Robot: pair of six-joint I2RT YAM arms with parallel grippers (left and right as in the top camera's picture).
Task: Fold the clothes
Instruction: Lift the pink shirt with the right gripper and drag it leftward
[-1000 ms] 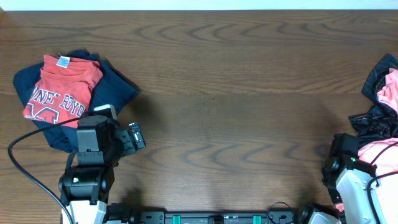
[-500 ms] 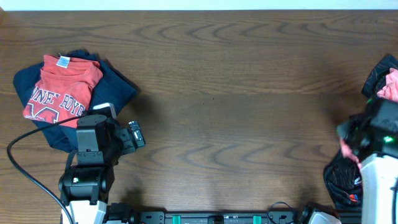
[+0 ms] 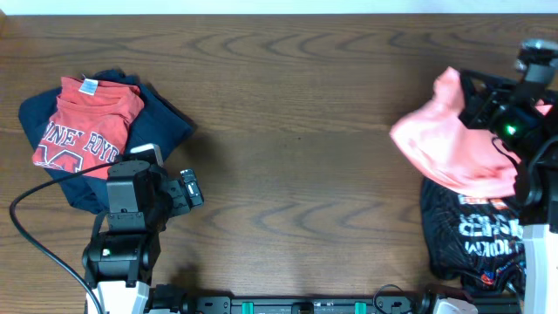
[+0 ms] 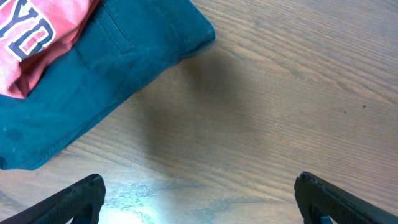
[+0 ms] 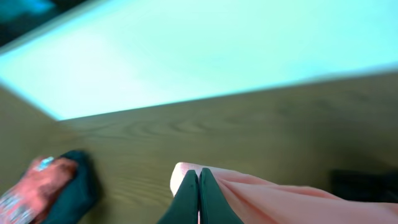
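Over on the right side of the tabletop (image 3: 296,105), the salmon-pink T-shirt (image 3: 449,144) is all bunched up, partly covering a pile of black garments (image 3: 471,240). Its long axis runs diagonally, from a narrow tip at the far left down toward the near right. The right gripper (image 5: 199,190) is pinched tight on an edge of the shirt. The left gripper (image 4: 199,202) has its jaws spread wide over bare wood, just beside a navy garment (image 4: 93,81) with a red-orange tee (image 3: 83,126) on top.

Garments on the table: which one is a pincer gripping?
The salmon-pink T-shirt, pinched in the right pincer; the red-orange tee and black garment lie ungripped.
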